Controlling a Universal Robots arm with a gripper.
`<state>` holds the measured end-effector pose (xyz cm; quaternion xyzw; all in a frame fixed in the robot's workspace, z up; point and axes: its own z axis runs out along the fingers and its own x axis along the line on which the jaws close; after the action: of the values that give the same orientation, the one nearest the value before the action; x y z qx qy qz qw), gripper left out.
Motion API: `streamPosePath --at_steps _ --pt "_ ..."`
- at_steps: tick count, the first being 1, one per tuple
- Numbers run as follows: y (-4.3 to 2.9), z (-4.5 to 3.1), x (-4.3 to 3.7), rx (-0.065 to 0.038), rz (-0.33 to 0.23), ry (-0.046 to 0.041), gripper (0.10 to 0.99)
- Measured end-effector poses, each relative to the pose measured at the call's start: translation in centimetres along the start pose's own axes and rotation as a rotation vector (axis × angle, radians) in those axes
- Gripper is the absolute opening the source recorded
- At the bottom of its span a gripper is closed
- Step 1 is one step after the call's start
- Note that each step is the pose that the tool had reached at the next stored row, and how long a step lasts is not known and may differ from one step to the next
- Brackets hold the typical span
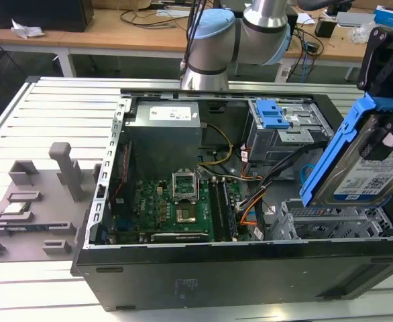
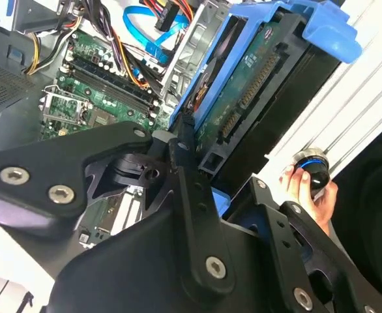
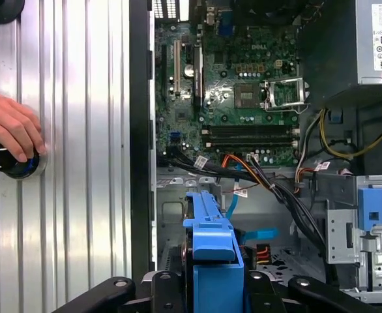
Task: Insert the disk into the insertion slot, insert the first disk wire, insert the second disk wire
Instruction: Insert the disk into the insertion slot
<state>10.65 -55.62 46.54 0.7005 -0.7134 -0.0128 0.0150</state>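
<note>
Blue-framed disk point(image 1: 361, 168): hung tilted at 3 o'clock in the exterior view, not yet in
Gripper point(image 1: 391, 114): fingers clamped tight on the disk
Insertion slot point(image 1: 330, 225): just below, around 4 o'clock
Hand point(image 3: 8, 127): sat on a black knob point(image 3: 12, 164)

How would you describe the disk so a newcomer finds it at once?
Find the open black computer case and go to its end at the exterior view's right. There the gripper holds the disk tilted above the case. It is a silver drive in a bright blue carrier, bigger than the blue clip on the grey cage.
</note>
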Motion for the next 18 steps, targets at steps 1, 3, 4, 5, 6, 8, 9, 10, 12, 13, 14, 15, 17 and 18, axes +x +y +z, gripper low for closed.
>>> streamPosePath --at_steps 1,3,4,5,6,8,9,10,12,13,14,15,17,18 --pt "-0.02 0.42 -0.01 0.000 0.000 0.0001 0.365" --pt "-0.04 0.88 -0.02 0.000 0.000 0.0000 0.365" --pt "-0.05 1.17 -0.05 0.000 0.000 -0.0001 0.365" --pt "-0.06 1.43 -0.12 0.000 0.000 -0.0002 0.365" --pt "-0.06 1.61 -0.26 0.000 0.000 0.0000 0.365" --pt "0.01 1.90 -0.60 0.000 0.000 0.0000 0.365" --pt "0.03 2.02 -0.70 0.000 0.000 -0.0001 0.365" --pt "0.07 2.14 -0.80 0.000 0.000 0.0000 0.365" --pt "0.07 2.55 -1.01 0.000 0.000 -0.0002 0.365" --pt "0.07 2.65 -1.02 0.000 -0.001 -0.0001 0.365" --pt "0.08 2.73 -1.02 0.000 -0.002 0.0000 0.365" --pt "0.06 2.92 -1.02 0.000 -0.003 0.0001 0.365" --pt "0.05 3.45 -1.02 0.000 -0.004 0.0001 0.365" --pt "0.04 3.65 -1.02 0.000 -0.005 0.0000 0.365"
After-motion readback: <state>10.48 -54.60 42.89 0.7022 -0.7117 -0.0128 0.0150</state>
